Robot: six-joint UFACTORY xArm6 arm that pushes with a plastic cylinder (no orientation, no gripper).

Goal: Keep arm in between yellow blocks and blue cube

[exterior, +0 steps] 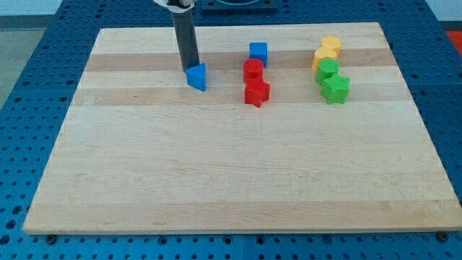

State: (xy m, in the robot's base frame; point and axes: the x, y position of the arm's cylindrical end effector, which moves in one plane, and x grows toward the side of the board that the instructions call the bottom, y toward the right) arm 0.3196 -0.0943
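My tip (pixel 190 68) rests on the board at the view's upper left, touching the top edge of a blue triangular block (pixel 196 77). The blue cube (pixel 258 52) sits to the right of the tip, near the view's top. Two yellow blocks sit further right: one (pixel 331 45) at the top and one (pixel 324 57) just below it, touching. The tip is left of both the blue cube and the yellow blocks, not between them.
A red cylinder (pixel 253 71) and a red star-shaped block (pixel 256 92) stand below the blue cube. A green cylinder (pixel 328 70) and a green star-shaped block (pixel 335 89) stand below the yellow blocks. The wooden board (pixel 231 180) lies on a blue perforated table.
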